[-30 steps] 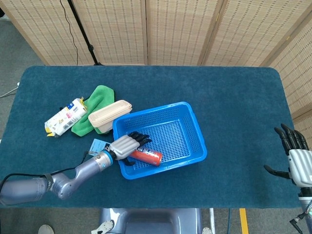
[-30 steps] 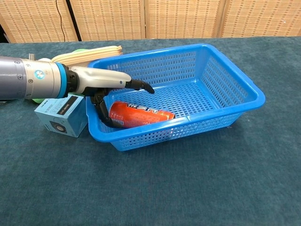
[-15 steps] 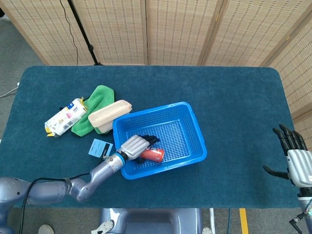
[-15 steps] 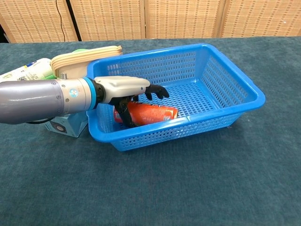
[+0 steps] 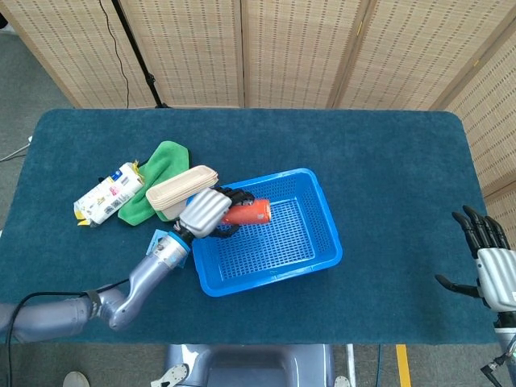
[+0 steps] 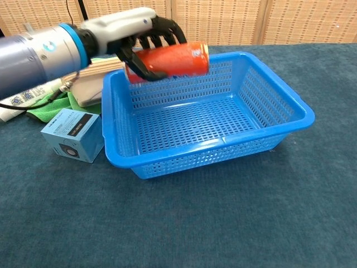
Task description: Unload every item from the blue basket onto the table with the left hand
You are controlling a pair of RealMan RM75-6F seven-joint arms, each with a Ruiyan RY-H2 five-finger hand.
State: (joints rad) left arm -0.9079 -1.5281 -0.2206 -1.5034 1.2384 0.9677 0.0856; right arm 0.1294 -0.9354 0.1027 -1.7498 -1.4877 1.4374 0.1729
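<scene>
My left hand (image 6: pixel 134 28) is wrapped around the orange-red cylindrical can (image 6: pixel 170 60), fingers curled over its top and thumb under it, holding it on its side in the air above the far left part of the blue perforated plastic basket (image 6: pixel 279 120). The can is clear of the basket's floor (which shows only bare mesh). Just left of the basket sits a small light-blue cardboard box (image 6: pixel 73 134); behind that lie a beige lidded tray (image 5: pixel 181 190), a green cloth (image 5: pixel 161 165) and a white printed packet (image 5: pixel 105 193). My right hand (image 5: pixel 484 258) hangs far to the basket's right at the table's edge, fingers spread and apparently holding nothing.
</scene>
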